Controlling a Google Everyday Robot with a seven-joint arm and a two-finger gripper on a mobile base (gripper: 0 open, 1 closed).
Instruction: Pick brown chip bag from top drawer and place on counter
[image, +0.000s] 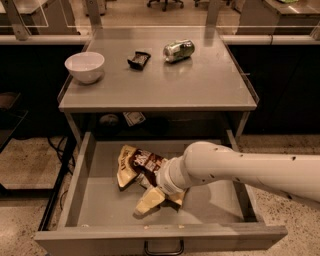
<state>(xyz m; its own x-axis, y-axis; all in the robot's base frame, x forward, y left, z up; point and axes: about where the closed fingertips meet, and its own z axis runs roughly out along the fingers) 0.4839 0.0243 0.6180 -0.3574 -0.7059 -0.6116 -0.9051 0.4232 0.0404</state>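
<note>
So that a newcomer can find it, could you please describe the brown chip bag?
Below the grey counter, the top drawer stands pulled open. The brown chip bag lies in its middle, with the gripper down at it. Unlike the small black wrapper and can above, it is large, crinkled, dark brown with cream-tan ends.
</note>
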